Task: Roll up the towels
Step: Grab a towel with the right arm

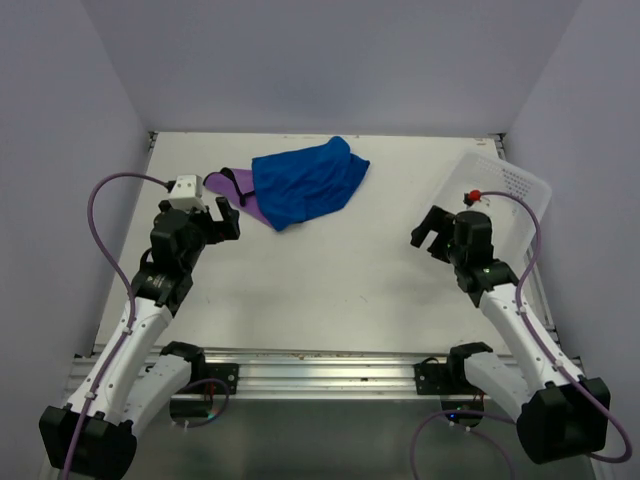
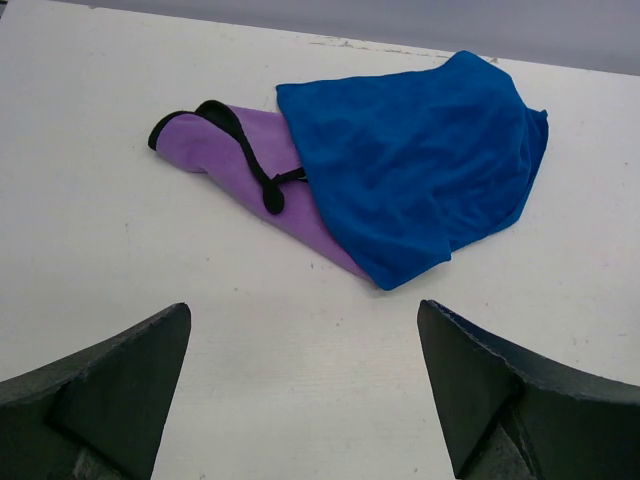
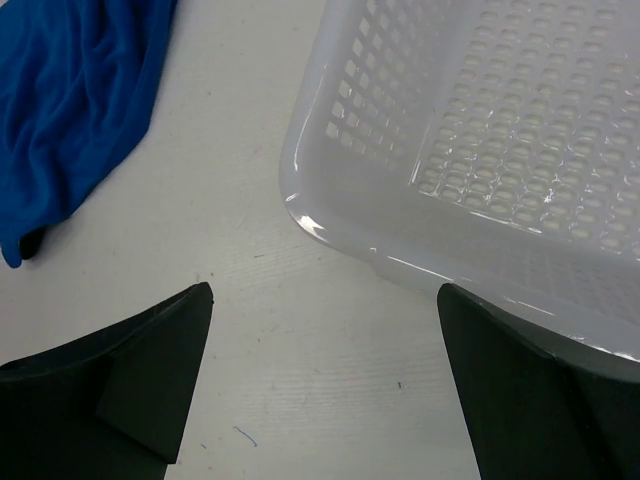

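Observation:
A bright royal blue towel (image 1: 306, 181) lies crumpled at the back middle of the table, covering part of a smaller purple towel (image 1: 231, 187) with black trim that sticks out to its left. Both show in the left wrist view, the blue towel (image 2: 420, 160) over the purple towel (image 2: 230, 155). The blue towel's edge also shows in the right wrist view (image 3: 70, 100). My left gripper (image 1: 228, 219) is open and empty, just in front of the purple towel (image 2: 305, 330). My right gripper (image 1: 428, 235) is open and empty, near the basket (image 3: 325, 310).
A white perforated plastic basket (image 1: 515, 190) stands at the back right, close behind the right gripper; its near corner (image 3: 330, 190) fills the upper right of the right wrist view. White walls enclose the table on three sides. A metal rail (image 1: 310, 365) runs along the near edge.

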Controlling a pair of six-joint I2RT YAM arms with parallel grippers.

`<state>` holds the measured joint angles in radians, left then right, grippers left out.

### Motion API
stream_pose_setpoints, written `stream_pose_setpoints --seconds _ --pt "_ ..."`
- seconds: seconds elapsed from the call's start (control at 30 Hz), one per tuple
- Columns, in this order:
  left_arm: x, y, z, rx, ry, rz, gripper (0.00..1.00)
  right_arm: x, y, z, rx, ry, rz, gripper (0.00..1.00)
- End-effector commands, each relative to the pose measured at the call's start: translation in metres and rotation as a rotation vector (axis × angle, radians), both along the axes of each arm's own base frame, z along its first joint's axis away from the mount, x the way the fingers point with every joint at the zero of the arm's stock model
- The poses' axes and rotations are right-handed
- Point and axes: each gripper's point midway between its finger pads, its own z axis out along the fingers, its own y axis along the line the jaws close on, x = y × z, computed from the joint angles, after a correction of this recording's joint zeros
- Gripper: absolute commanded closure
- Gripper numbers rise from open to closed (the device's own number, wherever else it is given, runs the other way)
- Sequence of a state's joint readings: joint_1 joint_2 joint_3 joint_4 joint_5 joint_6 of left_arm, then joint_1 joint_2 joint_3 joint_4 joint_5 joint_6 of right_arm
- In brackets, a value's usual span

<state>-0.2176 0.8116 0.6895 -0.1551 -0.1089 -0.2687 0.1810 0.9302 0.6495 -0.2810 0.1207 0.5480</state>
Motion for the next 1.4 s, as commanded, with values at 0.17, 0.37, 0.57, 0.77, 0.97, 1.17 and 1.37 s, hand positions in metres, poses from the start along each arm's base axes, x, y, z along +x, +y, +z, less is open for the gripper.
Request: stream_pose_setpoints --seconds 0.17,0.37,0.57,0.77,0.97,1.17,1.37 --pt "0.001 0.001 0.025 -0.005 -0.061 0.007 0.0 0.006 0.025 0.065 0.033 -0.183 0.171 0.01" --pt "0.0 -0.005 0.028 -0.011 -0.07 -0.026 0.01 0.012 0.053 0.122 0.014 -0.308 0.327 0.01" --pt "-0.002 -0.004 0.031 -0.02 -0.08 -0.02 0.0 0.035 0.138 0.138 -0.125 -0.295 0.544 0.01" --pt "-0.003 -0.005 0.031 -0.032 -0.08 -0.025 0.0 0.075 0.221 0.104 -0.183 -0.223 0.667 0.01" --pt "-0.003 -0.008 0.032 -0.046 -0.081 -0.033 0.0 0.123 0.27 0.025 -0.349 -0.068 0.658 0.01" --pt "-0.005 -0.01 0.033 -0.047 -0.085 -0.039 0.0 0.159 0.309 -0.008 -0.376 -0.005 0.713 0.14" --pt "-0.005 -0.01 0.033 -0.041 -0.083 -0.034 0.0 0.161 0.344 -0.046 -0.362 0.076 0.793 0.17"
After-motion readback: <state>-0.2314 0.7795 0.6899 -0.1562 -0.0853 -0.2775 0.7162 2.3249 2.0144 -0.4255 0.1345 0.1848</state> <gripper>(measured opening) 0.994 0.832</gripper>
